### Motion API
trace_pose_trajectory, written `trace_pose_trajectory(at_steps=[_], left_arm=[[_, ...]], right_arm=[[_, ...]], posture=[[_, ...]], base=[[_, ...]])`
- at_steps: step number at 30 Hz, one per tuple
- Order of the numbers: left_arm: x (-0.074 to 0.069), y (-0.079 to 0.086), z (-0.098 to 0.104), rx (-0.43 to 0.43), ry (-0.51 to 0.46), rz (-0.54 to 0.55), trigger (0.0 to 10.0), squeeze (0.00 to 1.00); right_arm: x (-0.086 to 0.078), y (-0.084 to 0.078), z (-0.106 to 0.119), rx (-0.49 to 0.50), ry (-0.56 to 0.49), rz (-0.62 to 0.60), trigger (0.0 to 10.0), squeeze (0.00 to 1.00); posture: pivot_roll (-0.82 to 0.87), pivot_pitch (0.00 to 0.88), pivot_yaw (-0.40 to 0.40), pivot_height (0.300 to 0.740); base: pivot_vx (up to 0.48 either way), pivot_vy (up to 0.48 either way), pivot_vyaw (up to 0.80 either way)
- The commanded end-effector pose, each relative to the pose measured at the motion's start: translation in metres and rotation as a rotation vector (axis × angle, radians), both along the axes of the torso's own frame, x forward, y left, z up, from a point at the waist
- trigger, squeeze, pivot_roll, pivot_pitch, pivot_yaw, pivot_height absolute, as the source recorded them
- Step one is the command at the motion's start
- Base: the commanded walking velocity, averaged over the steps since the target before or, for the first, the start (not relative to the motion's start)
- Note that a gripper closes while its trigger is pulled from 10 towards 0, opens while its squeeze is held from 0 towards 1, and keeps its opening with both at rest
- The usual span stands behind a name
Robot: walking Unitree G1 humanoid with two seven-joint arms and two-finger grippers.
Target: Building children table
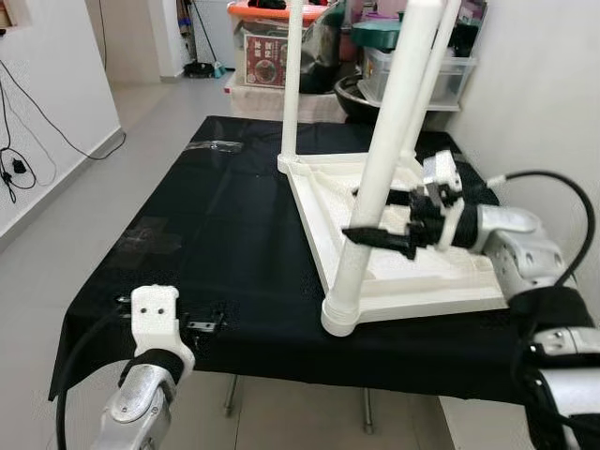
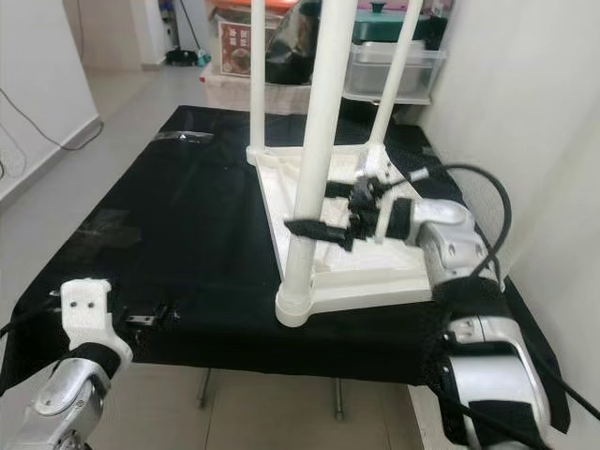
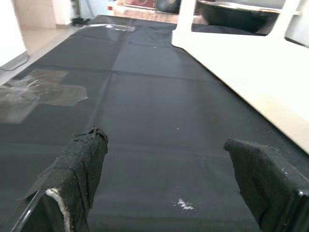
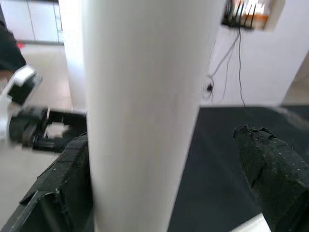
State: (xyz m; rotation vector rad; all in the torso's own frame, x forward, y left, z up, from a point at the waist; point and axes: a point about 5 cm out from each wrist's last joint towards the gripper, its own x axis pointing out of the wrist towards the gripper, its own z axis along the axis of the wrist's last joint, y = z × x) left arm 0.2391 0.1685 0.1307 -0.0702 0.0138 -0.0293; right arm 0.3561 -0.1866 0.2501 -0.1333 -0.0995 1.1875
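Straddling nearest leg (image 1: 380,173), right claw (image 1: 375,217), leg-top cropped

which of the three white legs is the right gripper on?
The near leg, standing in the corner of the upturned tabletop closest to the robot. The right gripper straddles it partway up, fingers open; the two far legs stand free.

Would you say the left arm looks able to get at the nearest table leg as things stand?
Probably yes: bare black cloth lies between the left end effector and the nearest table leg, though the right end effector already straddles it.
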Motion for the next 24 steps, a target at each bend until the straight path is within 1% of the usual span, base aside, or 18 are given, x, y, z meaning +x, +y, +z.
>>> trace_pose_trajectory(at_steps=[1, 2, 3, 5, 6, 8, 9, 10, 11, 12, 13, 14, 17, 19, 20, 21, 22, 24], left_arm=[[0.0, 0.0, -0.004, 0.006, 0.008, -0.002, 10.0, 0.0], [0.0, 0.0, -0.004, 0.006, 0.008, -0.002, 10.0, 0.0], [0.0, 0.0, -0.004, 0.008, 0.01, 0.0, 10.0, 0.0], [0.0, 0.001, -0.007, 0.011, 0.017, 0.001, 10.0, 0.0], [0.0, 0.001, -0.007, 0.011, 0.017, 0.001, 10.0, 0.0], [-0.001, 0.001, -0.008, 0.009, 0.021, 0.0, 10.0, 0.0], [-0.001, 0.001, -0.008, 0.009, 0.021, 0.0, 10.0, 0.0], [-0.002, 0.0, -0.008, 0.009, 0.024, -0.004, 10.0, 0.0], [-0.002, 0.0, -0.008, 0.009, 0.024, -0.004, 10.0, 0.0], [-0.003, -0.001, -0.01, 0.007, 0.037, -0.01, 10.0, 0.0], [-0.004, -0.001, -0.013, 0.003, 0.053, -0.013, 10.0, 0.0], [-0.004, -0.002, -0.015, -0.002, 0.065, -0.015, 10.0, 0.0], [-0.003, -0.003, -0.016, 0.002, 0.069, -0.027, 10.0, 0.0], [0.0, -0.005, -0.014, 0.009, 0.068, -0.04, 10.0, 0.0], [0.001, -0.005, -0.014, 0.008, 0.066, -0.041, 10.0, 0.0], [0.001, -0.005, -0.014, 0.008, 0.066, -0.041, 10.0, 0.0], [0.002, -0.005, -0.014, 0.009, 0.066, -0.038, 10.0, 0.0], [0.002, -0.005, -0.014, 0.01, 0.066, -0.038, 10.0, 0.0]], right_arm=[[0.006, -0.001, -0.002, 0.015, -0.011, -0.096, 2.8, 0.0], [0.006, -0.001, -0.002, 0.015, -0.011, -0.096, 2.8, 0.0], [0.013, -0.002, -0.011, -0.004, 0.004, -0.217, 0.0, 0.0], [0.017, -0.006, -0.026, 0.003, 0.033, -0.369, 0.0, 0.0], [0.017, -0.006, -0.026, 0.003, 0.033, -0.369, 0.0, 0.0], [0.02, -0.011, -0.039, -0.023, 0.093, -0.55, 0.0, 0.0], [0.02, -0.011, -0.039, -0.023, 0.093, -0.55, 0.0, 0.0], [0.023, -0.016, -0.044, -0.023, 0.129, -0.697, 0.0, 0.0], [0.023, -0.016, -0.044, -0.023, 0.129, -0.697, 0.0, 0.0], [0.024, -0.022, -0.052, 0.106, 0.258, -0.958, 0.0, 0.0], [0.019, -0.019, -0.061, 0.155, 0.335, -1.125, 0.0, 0.0], [0.012, -0.014, -0.066, 0.173, 0.362, -1.232, 0.0, 0.0], [0.004, 0.003, -0.066, 0.199, 0.367, -1.263, 0.0, 0.0], [-0.006, 0.046, -0.056, 0.232, 0.345, -1.206, 0.0, 0.0], [-0.008, 0.064, -0.054, 0.234, 0.359, -1.177, 1.9, 0.0], [-0.008, 0.064, -0.054, 0.234, 0.359, -1.177, 1.9, 0.0], [-0.006, 0.085, -0.056, 0.233, 0.407, -1.15, 10.0, 0.0], [-0.006, 0.089, -0.057, 0.236, 0.421, -1.152, 10.0, 0.0]], posture=[[0.07, 0.0, -0.077, 0.74], [0.07, 0.0, -0.077, 0.74], [0.07, 0.0, -0.078, 0.74], [0.07, 0.0, -0.08, 0.74], [0.07, 0.0, -0.08, 0.74], [0.06, 0.0, -0.078, 0.74], [0.06, 0.0, -0.078, 0.74], [0.06, 0.0, -0.079, 0.74], [0.06, 0.0, -0.079, 0.74], [0.06, 0.0, -0.076, 0.74], [0.04, 0.0, -0.063, 0.74], [0.04, 0.0, -0.062, 0.74], [0.05, 0.0, -0.065, 0.74], [0.05, 0.0, -0.063, 0.74], [0.05, 0.0, -0.062, 0.74], [0.05, 0.0, -0.062, 0.74], [0.06, 0.0, -0.069, 0.74], [0.06, 0.0, -0.069, 0.74]], base=[[0.0, 0.0, 0.0], [0.0, 0.0, 0.0], [0.0, 0.0, 0.0], [0.0, 0.0, 0.0], [0.0, 0.0, 0.0], [0.0, 0.0, 0.0], [0.0, 0.0, 0.0], [0.0, 0.0, 0.0], [0.0, 0.0, 0.0], [0.0, 0.0, 0.0], [0.0, 0.0, 0.0], [0.0, 0.0, 0.0], [0.0, 0.0, 0.0], [0.0, 0.0, 0.0], [0.0, 0.0, 0.0], [0.0, 0.0, 0.0], [0.0, 0.0, 0.0], [0.0, 0.0, 0.0]])
